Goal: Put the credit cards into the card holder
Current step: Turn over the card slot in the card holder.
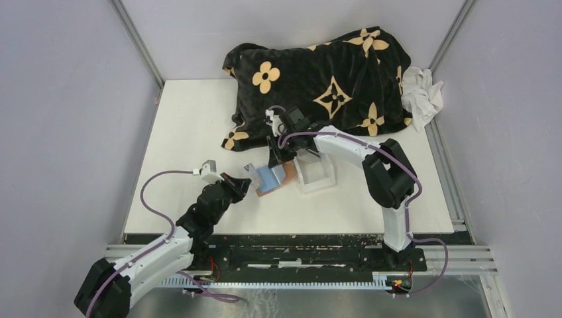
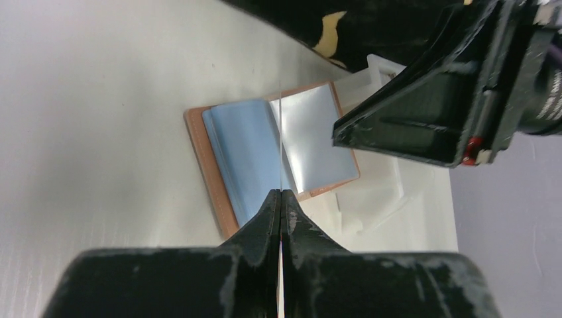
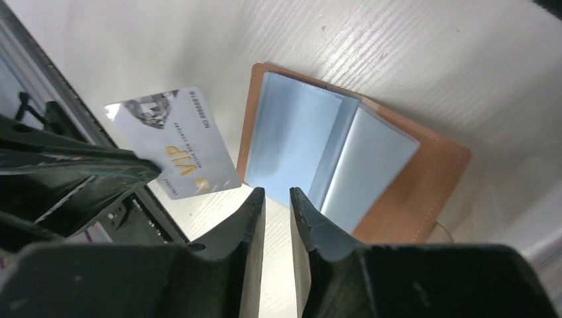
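Note:
The brown leather card holder (image 1: 283,177) lies open on the white table, showing pale blue and silvery clear sleeves (image 2: 246,151). It also shows in the right wrist view (image 3: 441,182). My left gripper (image 1: 237,183) is shut on a grey-silver credit card (image 1: 251,171) marked VIP (image 3: 175,142). It holds the card above the table at the holder's left edge. The left wrist view shows the card edge-on as a thin line (image 2: 280,142) leaving my left gripper (image 2: 281,193). My right gripper (image 3: 277,192) hovers over the holder's back edge, jaws slightly apart and empty; it also shows from above (image 1: 273,156).
A clear plastic tray (image 1: 317,173) stands just right of the holder, under the right arm. A black blanket with tan flowers (image 1: 318,79) is heaped at the back, a white cloth (image 1: 421,93) to its right. Grey walls enclose the table.

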You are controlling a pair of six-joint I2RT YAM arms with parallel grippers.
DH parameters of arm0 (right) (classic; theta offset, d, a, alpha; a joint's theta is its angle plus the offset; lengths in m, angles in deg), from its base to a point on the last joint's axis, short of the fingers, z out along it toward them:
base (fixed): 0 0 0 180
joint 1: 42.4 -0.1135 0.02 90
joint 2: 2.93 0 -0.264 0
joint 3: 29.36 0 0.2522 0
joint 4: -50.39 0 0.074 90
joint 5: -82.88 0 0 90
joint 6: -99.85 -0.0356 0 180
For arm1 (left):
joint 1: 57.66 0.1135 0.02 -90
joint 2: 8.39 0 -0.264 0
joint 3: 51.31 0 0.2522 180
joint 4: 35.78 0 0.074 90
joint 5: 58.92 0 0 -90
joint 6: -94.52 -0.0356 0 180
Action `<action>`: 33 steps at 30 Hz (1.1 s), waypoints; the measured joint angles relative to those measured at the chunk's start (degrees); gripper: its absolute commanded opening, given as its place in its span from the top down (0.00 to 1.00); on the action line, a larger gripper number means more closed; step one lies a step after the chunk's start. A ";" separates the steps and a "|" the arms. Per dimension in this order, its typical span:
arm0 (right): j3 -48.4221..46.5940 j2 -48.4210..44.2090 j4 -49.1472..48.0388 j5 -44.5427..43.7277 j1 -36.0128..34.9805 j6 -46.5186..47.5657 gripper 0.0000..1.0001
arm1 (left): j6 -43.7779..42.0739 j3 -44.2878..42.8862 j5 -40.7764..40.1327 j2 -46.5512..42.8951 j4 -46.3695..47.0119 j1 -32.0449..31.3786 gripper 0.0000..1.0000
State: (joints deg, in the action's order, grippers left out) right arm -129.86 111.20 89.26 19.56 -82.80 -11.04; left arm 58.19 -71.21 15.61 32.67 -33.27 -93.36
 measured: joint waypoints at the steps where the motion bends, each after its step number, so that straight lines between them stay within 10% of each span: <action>1: -0.46 0.44 0.28 -1.49 -0.92 0.20 0.76 | 0.46 0.11 -0.46 -0.94 -0.37 0.09 0.97; 17: -8.04 6.93 8.68 -24.46 -12.87 5.11 0.50 | 5.73 2.34 -5.29 -9.66 -9.81 1.25 0.97; 29: -12.52 10.71 13.16 -31.87 -14.38 6.91 0.00 | 7.98 4.09 -5.75 -11.02 -11.10 1.53 0.97; 33: -12.72 11.13 13.38 -31.71 -14.64 7.06 0.00 | 8.26 4.63 -5.99 -11.63 -11.69 1.62 0.97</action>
State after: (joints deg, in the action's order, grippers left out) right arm -142.58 122.32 102.63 -12.16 -97.44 -3.98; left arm 66.45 -66.57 9.62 21.04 -44.96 -91.74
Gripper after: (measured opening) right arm 0.994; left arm 0.029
